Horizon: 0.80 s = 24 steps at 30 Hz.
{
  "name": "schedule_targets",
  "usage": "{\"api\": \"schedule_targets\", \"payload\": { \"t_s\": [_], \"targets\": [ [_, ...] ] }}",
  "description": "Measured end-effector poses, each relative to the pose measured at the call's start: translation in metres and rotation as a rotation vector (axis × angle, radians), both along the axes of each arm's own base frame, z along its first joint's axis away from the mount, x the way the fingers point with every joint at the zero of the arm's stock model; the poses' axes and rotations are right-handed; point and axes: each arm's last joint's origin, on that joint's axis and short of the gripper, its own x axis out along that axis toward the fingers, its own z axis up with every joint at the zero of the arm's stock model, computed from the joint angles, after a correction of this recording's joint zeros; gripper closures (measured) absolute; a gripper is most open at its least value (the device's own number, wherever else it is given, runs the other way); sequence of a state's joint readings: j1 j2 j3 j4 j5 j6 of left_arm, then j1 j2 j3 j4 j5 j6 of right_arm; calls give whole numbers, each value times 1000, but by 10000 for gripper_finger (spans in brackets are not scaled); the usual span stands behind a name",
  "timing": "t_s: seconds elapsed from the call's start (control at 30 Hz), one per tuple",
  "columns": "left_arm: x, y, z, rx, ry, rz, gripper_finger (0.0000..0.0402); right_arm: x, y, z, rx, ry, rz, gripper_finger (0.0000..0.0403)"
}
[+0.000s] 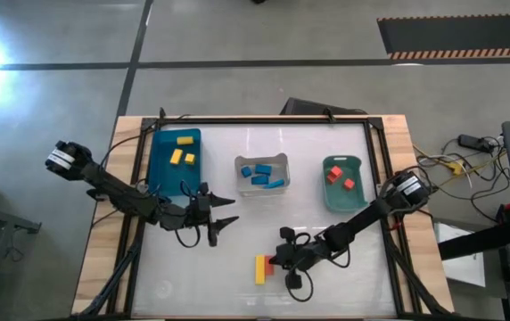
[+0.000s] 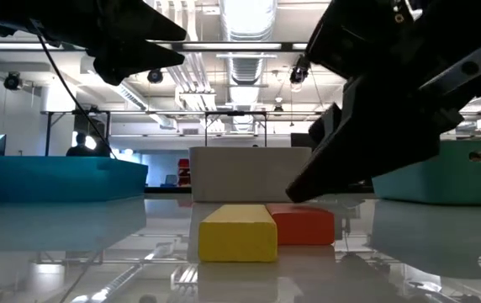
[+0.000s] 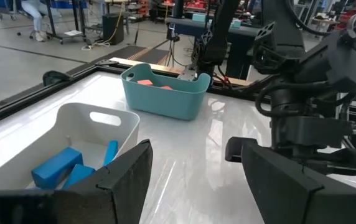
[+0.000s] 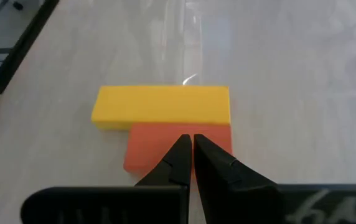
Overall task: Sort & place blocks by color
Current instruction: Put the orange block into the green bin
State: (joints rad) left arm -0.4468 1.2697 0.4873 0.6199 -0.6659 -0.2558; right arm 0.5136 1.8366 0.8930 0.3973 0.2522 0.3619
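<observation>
The red block (image 4: 159, 144) is being hovered over by the closed right claw (image 4: 192, 158), touching the yellow block (image 4: 162, 106); the left claw (image 1: 222, 218) is being held open.

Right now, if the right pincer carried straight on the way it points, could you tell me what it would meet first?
Most likely the red block: the right pincer, its tips nearly together, points at it, with the yellow block touching it just beyond.

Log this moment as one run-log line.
right gripper: shut, over red block | yellow block: touching red | left gripper: open, waiting near blue bin | sorting unfinished
</observation>
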Motion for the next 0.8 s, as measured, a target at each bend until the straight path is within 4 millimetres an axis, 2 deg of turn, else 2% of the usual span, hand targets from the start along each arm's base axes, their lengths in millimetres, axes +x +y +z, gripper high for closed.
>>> {"api": "schedule_targets", "payload": {
  "t_s": [0.13,0.37,0.6,0.7,0.8],
  "targets": [
    [0,0,0,0,0,0,171,-3,-6,0,24,79,-3,394],
    [0,0,0,0,1,0,171,-15,-12,17,-21,180,-9,394],
    [0,0,-1,0,1,0,171,-18,-12,38,-14,144,38,391],
    [0,0,0,-1,1,0,171,-19,-12,40,-49,164,81,373],
    [0,0,0,0,1,0,171,-18,-10,42,-122,191,139,334]
  ]
}}
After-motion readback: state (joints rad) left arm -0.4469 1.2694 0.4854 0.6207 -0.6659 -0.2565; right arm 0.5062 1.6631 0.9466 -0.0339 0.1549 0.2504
